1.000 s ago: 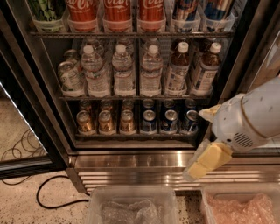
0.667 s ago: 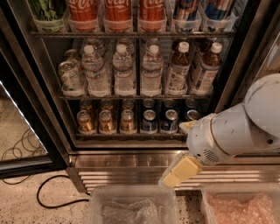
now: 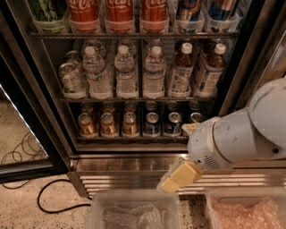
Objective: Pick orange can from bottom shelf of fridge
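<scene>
Three orange cans (image 3: pixel 108 124) stand in the front left of the fridge's bottom shelf (image 3: pixel 134 139), with more behind them. Blue cans (image 3: pixel 152 123) fill the right half of that shelf. My gripper (image 3: pixel 184 153) hangs low at the right, in front of the ribbed steel base panel (image 3: pixel 116 179), below and to the right of the orange cans. It is open and empty. One cream finger (image 3: pixel 178 177) points down-left, and the other tip shows near the rightmost blue can. The white arm hides the shelf's right end.
Water bottles (image 3: pixel 126 71) fill the rack above, with red cola cans (image 3: pixel 119 11) on top. The open glass door's frame (image 3: pixel 27 166) stands at the left. A black cable (image 3: pixel 56 203) lies on the floor. Two clear bins (image 3: pixel 96 210) with bubble wrap sit below the fridge.
The arm has swung left and down, so the gripper has moved further left and a little lower in front of the steel base panel. The cans have not moved.
</scene>
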`<state>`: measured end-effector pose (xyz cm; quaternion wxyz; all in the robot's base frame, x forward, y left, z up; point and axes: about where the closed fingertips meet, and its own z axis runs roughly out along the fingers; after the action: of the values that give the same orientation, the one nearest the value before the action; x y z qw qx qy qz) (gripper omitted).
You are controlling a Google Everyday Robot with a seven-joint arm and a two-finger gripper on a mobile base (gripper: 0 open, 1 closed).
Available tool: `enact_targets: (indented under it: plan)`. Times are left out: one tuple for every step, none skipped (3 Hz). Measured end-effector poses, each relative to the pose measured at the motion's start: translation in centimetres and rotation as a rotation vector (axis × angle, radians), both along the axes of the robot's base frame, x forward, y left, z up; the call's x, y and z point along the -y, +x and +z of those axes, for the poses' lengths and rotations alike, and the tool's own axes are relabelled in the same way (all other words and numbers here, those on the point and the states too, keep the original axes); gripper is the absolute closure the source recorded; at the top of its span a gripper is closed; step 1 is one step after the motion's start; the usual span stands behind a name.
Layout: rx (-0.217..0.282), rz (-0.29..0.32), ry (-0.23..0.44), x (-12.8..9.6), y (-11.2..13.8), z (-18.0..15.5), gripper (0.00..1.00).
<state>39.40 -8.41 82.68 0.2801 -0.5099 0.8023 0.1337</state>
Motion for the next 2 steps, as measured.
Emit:
enact_targets:
  plan:
    - [0.025, -0.066, 0.068, -1.7, -0.8, -1.0, 0.0]
    - [0.032, -0.113, 0.193, -3.7, -0.7, -4.2, 0.0]
